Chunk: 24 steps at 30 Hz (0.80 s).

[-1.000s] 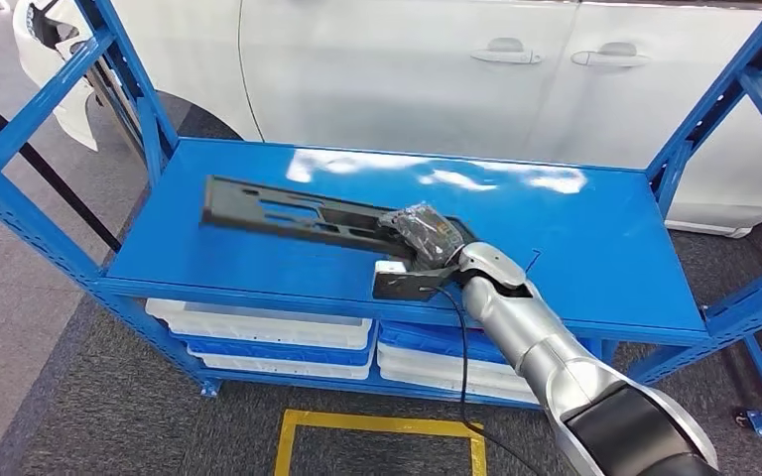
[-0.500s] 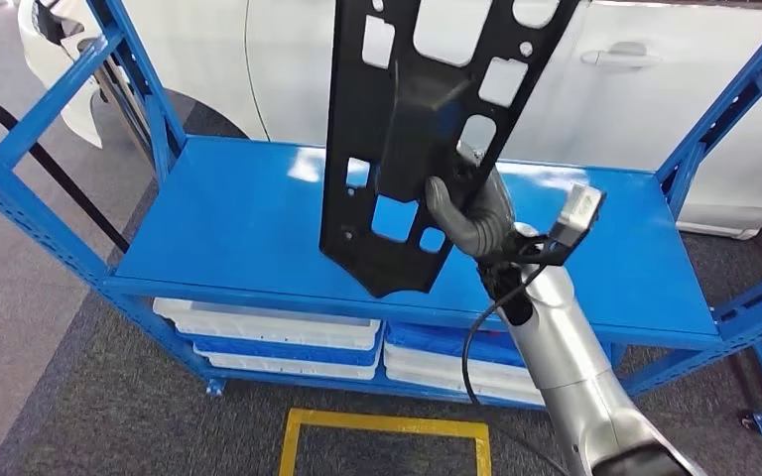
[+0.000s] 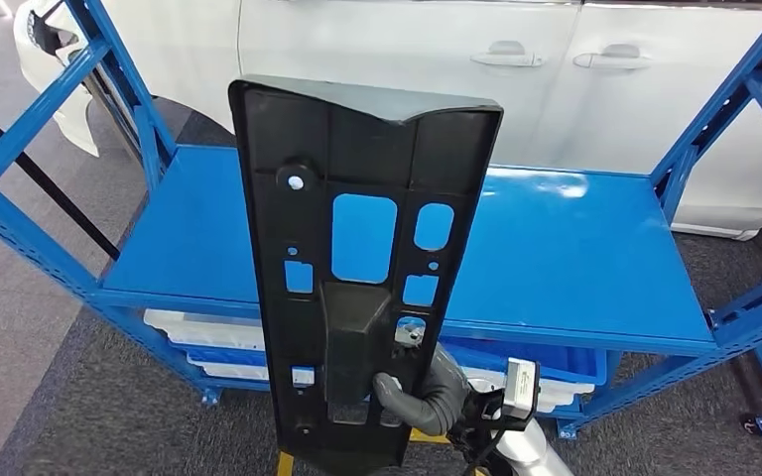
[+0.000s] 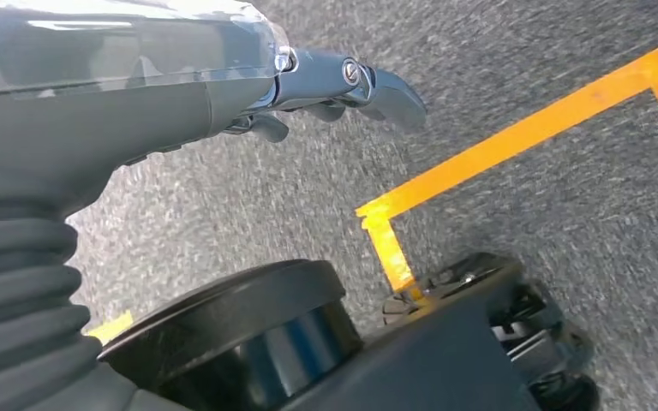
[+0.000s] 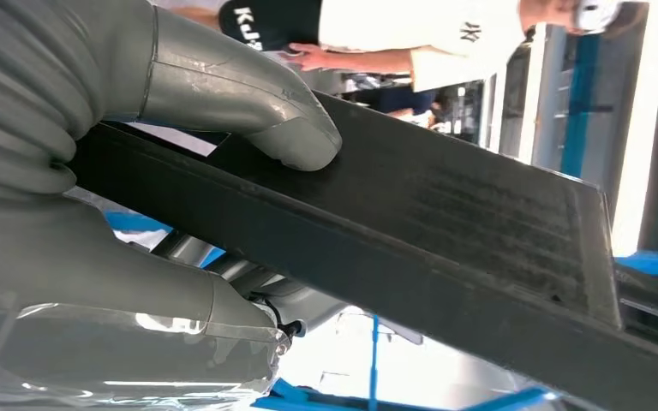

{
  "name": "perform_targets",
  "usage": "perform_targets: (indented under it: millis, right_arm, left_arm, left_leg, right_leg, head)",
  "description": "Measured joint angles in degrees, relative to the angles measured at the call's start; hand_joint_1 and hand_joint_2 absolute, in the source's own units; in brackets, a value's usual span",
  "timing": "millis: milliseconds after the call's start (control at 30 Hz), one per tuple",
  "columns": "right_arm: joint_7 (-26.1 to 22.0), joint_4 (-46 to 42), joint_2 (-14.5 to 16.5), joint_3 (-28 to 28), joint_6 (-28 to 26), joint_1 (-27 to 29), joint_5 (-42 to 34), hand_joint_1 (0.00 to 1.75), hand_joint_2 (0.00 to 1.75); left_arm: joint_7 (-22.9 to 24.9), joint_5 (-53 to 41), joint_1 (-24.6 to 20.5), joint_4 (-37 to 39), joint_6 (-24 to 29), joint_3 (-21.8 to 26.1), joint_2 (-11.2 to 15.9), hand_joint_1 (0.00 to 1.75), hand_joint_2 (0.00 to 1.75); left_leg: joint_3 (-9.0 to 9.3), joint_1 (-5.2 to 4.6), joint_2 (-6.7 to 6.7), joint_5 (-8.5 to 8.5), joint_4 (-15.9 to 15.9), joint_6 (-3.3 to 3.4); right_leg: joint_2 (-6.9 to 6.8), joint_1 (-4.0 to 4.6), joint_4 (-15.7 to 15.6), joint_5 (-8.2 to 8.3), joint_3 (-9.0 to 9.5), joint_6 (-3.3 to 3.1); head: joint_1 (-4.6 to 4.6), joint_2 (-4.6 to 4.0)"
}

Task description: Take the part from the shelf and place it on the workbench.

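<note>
A long flat black plastic part [image 3: 357,258] with several rectangular cut-outs stands upright in front of the head camera, clear of the blue shelf [image 3: 575,248]. My right hand [image 3: 427,397] grips its lower end from the right. In the right wrist view the thumb [image 5: 248,94] presses on the part's [image 5: 445,223] dark face and the fingers wrap under its edge. My left hand [image 4: 180,77] hangs over the grey floor holding nothing, its fingers loosely extended.
A white car [image 3: 407,59] stands right behind the shelf. White and blue bins [image 3: 208,337] sit on the lower level. Blue uprights flank both ends, with a black cable [image 3: 50,178] at left. Yellow tape [image 4: 514,137] marks the floor. A person [image 5: 411,34] stands nearby.
The part was lifted off the shelf top, swung upright, then drawn back and up toward me. My right hand rose from shelf height and now shows at the picture's lower edge.
</note>
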Motion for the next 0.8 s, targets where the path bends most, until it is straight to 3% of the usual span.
perform_targets:
  millis: [100, 133, 167, 233, 267, 300, 333, 367, 433, 467, 500, 600, 667, 767, 800]
  right_arm:
    - [0.01, -0.58, -0.68, 0.26, -0.32, 1.01, 0.68, 1.75, 1.75]
    - [0.05, -0.73, -0.89, 0.30, -0.39, 1.18, 0.75, 1.75, 1.75]
    - [0.14, -0.84, -1.07, 0.32, -0.55, 1.29, 0.77, 1.75, 1.75]
    - [0.57, -0.96, -1.42, 0.33, -1.04, 1.70, 0.86, 1.75, 1.75]
    - [0.82, -0.97, -1.61, 0.33, -1.31, 2.05, 0.99, 1.75, 1.75]
    - [1.06, -0.97, -1.80, 0.33, -1.58, 2.46, 1.20, 1.75, 1.75]
    - [1.22, -0.98, -1.96, 0.33, -1.80, 2.81, 1.42, 1.75, 1.75]
    - [1.36, -1.00, -2.10, 0.33, -1.97, 3.03, 1.60, 1.75, 1.75]
    - [1.63, -1.09, -2.24, 0.31, -2.17, 3.07, 1.71, 1.75, 1.75]
    - [1.77, -1.13, -2.27, 0.28, -2.19, 2.96, 1.66, 1.75, 1.75]
    - [1.89, -1.15, -2.27, 0.23, -2.22, 2.84, 1.60, 1.75, 1.75]
    - [2.13, -1.15, -2.26, 0.05, -2.29, 2.45, 1.36, 1.75, 1.75]
    - [2.16, -1.15, -2.19, -0.01, -2.30, 2.13, 1.16, 1.75, 1.75]
    - [1.74, -1.15, -2.07, -0.10, -2.37, 1.99, 0.13, 1.75, 1.75]
    - [1.40, -1.15, -1.98, -0.20, -2.50, 2.02, -0.45, 1.75, 1.75]
  left_arm:
    - [1.61, 0.92, 0.11, 0.00, -1.13, 0.48, -0.01, 0.00, 1.75]
    - [2.63, 0.92, 0.13, 0.00, -1.02, 0.67, -0.03, 0.00, 1.75]
    - [3.60, 0.73, 0.11, 0.00, -0.61, 0.81, -0.05, 0.00, 1.75]
    - [4.79, -0.10, 0.05, 0.00, 0.63, 0.93, -0.09, 0.00, 1.75]
    - [4.91, -0.40, 0.00, 0.00, 1.11, 0.92, -0.10, 0.00, 1.75]
    - [4.94, -0.63, -0.01, 0.00, 1.38, 0.92, -0.10, 0.00, 1.75]
    - [4.89, -0.71, 0.01, 0.00, 1.44, 0.93, -0.10, 0.00, 1.75]
    - [4.80, -0.78, 0.02, 0.00, 1.36, 0.93, -0.11, 0.00, 1.75]
    - [4.63, -0.67, 0.02, 0.00, 0.96, 0.94, -0.16, 0.00, 1.75]
    - [4.56, -0.46, -0.02, 0.00, 0.69, 0.95, -0.19, 0.00, 1.75]
    - [4.51, -0.23, -0.04, 0.00, 0.44, 0.98, -0.20, 0.00, 1.75]
    - [4.41, 0.06, -0.03, 0.00, -0.10, 1.13, -0.15, 0.00, 1.75]
    - [4.38, 0.09, -0.08, 0.00, -0.22, 1.18, -0.09, 0.00, 1.75]
    - [4.49, 0.21, -0.48, 0.00, -0.58, 1.23, 0.03, 0.00, 1.75]
    - [4.65, 0.22, -0.56, 0.00, -0.73, 1.25, 0.05, 0.00, 1.75]
  left_leg:
    - [0.11, -0.06, -0.03, 0.29, -0.31, 0.90]
    - [0.17, 0.03, 0.04, 0.52, -0.51, 1.24]
    - [0.20, 0.15, 0.12, 0.76, -0.69, 1.53]
    - [-0.01, 0.21, 0.23, 1.01, -0.73, 1.84]
    - [-0.16, 0.20, 0.21, 1.06, -0.69, 1.88]
    - [-0.28, 0.18, 0.20, 1.10, -0.64, 1.89]
    - [-0.37, 0.18, 0.18, 1.14, -0.55, 1.86]
    - [-0.42, 0.18, 0.17, 1.17, -0.45, 1.82]
    - [-0.54, 0.06, 0.14, 1.22, -0.18, 1.54]
    - [-0.65, -0.04, 0.11, 1.30, -0.07, 1.28]
    - [-0.80, -0.12, 0.09, 1.43, 0.01, 0.95]
    - [-1.21, -0.15, 0.03, 1.74, 0.06, -0.15]
    - [-2.24, -0.12, 0.02, -0.81, 2.46, -0.79]
    - [-5.07, -0.03, 0.04, -8.22, 12.70, -1.42]
    - [-5.11, -0.03, 0.04, -9.46, 15.00, -1.50]
  right_leg:
    - [0.02, -0.08, 0.28, -0.29, -0.08, 0.94]
    - [0.01, -0.18, 1.35, -1.20, -0.48, 1.26]
    - [0.00, -0.28, 3.58, -2.81, -1.39, 1.55]
    - [-0.03, -0.53, 11.09, -7.20, -4.60, 2.01]
    - [-0.03, -0.64, 14.69, -8.75, -6.14, 2.16]
    - [-0.04, -0.71, 16.68, -9.21, -6.88, 2.25]
    - [-0.04, -0.76, 16.29, -8.46, -6.48, 2.26]
    - [-0.05, -0.79, 13.62, -6.80, -4.94, 2.20]
    - [-0.03, -0.70, 5.21, -3.15, -0.37, 1.84]
    - [0.00, -0.59, 2.17, -2.08, 1.14, 1.58]
    - [0.02, -0.45, 0.56, -1.58, 1.84, 1.31]
    - [-0.11, -0.45, 0.12, -0.79, 1.31, 0.32]
    - [-0.40, -0.73, -0.16, 0.06, 0.67, -0.48]
    - [-0.79, -0.59, -0.11, 1.33, -1.01, -0.99]
    - [-0.84, -0.51, -0.03, 1.78, -1.67, -0.99]
  head:
    - [0.00, 0.00]
    - [0.00, 0.00]
    - [0.00, 0.00]
    - [0.00, 0.00]
    - [0.00, 0.00]
    - [0.00, 0.00]
    - [0.00, 0.00]
    - [0.00, 0.00]
    - [0.00, 0.00]
    - [0.00, 0.00]
    - [0.00, 0.00]
    - [0.00, 0.00]
    - [0.00, 0.00]
    - [0.00, 0.00]
    - [0.00, 0.00]
